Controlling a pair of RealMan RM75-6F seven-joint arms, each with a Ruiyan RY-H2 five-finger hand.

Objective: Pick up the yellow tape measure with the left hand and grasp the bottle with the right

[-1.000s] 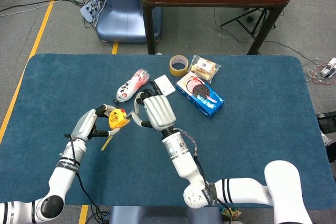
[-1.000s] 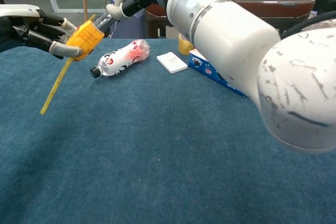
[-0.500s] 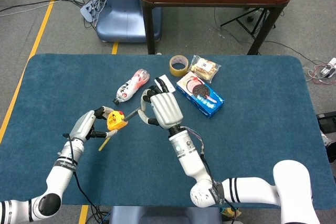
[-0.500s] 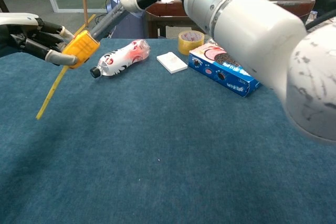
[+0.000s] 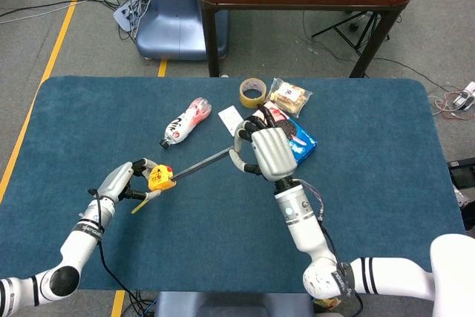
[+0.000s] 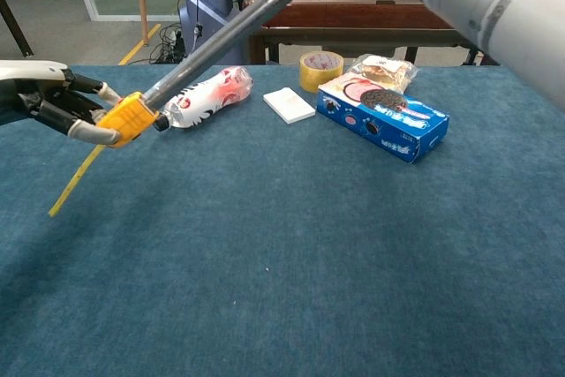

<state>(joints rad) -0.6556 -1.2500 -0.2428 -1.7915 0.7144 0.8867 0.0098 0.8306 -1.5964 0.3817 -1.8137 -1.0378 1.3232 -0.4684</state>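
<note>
Pulling rightward, the right robot hand [image 5: 271, 152] has drawn the grey blade out of the yellow tape measure [image 5: 160, 178], which is gripped by the left robot hand [image 5: 125, 181]. The blade end is pinched by the right robot hand. The red-and-white plastic bottle [image 5: 185, 122] lies ungrasped on the blue tabletop [image 5: 371, 131], so that step remains.

The head view looks steeply down from above the robot onto the whole blue surface [image 5: 371, 183], with floor beyond its far edge. The chest view sits low, near the surface's near edge, facing forward across it at close range. Both views share the bottle [image 5: 184, 121] [image 6: 205, 94] and the blue box [image 5: 304, 137] [image 6: 388, 116].
</note>
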